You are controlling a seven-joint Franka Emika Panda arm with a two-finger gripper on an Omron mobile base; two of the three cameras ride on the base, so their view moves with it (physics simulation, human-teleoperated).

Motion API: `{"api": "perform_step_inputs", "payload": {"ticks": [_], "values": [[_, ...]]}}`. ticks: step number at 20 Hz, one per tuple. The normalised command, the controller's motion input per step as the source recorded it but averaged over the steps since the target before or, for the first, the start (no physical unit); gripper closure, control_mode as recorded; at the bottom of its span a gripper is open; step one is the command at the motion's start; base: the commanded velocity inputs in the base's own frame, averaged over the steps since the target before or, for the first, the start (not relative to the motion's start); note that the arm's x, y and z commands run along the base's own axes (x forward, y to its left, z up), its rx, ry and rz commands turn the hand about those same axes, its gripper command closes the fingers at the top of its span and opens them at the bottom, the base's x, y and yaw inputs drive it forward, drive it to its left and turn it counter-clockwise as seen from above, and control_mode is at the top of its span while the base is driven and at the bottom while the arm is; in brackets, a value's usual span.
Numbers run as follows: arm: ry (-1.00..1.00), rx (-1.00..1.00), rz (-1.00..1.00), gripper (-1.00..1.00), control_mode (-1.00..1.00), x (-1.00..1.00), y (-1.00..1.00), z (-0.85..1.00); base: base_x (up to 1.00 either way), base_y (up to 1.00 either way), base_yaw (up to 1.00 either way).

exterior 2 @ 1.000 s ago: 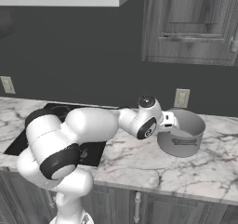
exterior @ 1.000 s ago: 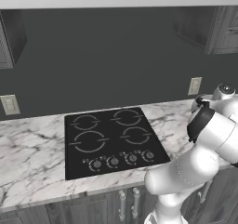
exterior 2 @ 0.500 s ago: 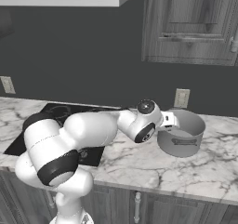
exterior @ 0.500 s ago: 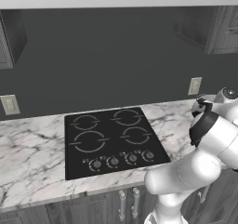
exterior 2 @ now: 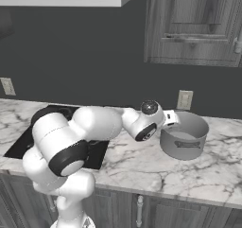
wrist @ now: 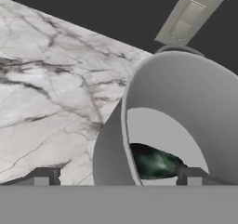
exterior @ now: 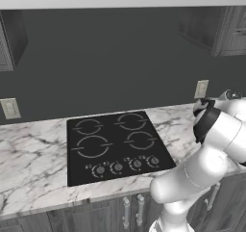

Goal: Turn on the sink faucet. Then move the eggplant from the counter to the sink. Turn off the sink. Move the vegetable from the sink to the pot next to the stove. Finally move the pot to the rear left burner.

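the eggplant point(wrist: 155, 163) lies inside the pot point(exterior 2: 184, 136) on the counter right of the stove point(exterior: 115, 145), gripper point(wrist: 116, 176) spread wide and empty astride the pot's wall, so a poor rim grasp risks tipping it.

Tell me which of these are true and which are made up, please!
1. The eggplant is inside the pot. True.
2. The pot sits on the rear left burner. False: it stands on the marble counter, to the right of the stove.
3. The pincer is squeezing the eggplant. False: its jaws stand open, one fingertip outside the pot wall and one inside, and the eggplant lies loose on the pot's bottom.
4. There is a wall outlet behind the pot. True.
5. The stove has four burners. True.
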Motion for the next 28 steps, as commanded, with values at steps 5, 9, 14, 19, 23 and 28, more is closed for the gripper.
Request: {"api": "perform_step_inputs", "payload": {"ticks": [5,9,14,19,23,28], "values": [[0.05,-0.02,0.11,-1.0,-1.0,0.16,0.0,-0.09,0.0,0.0,0.0],[0.09,-0.03,0.09,-1.0,-1.0,0.15,0.0,-0.14,0.0,0.0,0.0],[0.12,-0.03,0.07,-1.0,-1.0,0.15,0.0,-0.18,0.0,0.0,0.0],[0.08,-0.02,0.05,1.0,-1.0,0.03,0.02,-0.26,0.0,0.0,0.0],[0.03,0.0,0.02,1.0,-1.0,0.0,0.07,-0.03,0.0,0.0,0.0],[-0.02,0.0,0.02,1.0,-1.0,-0.12,0.48,0.0,0.0,0.0,0.0]]}}
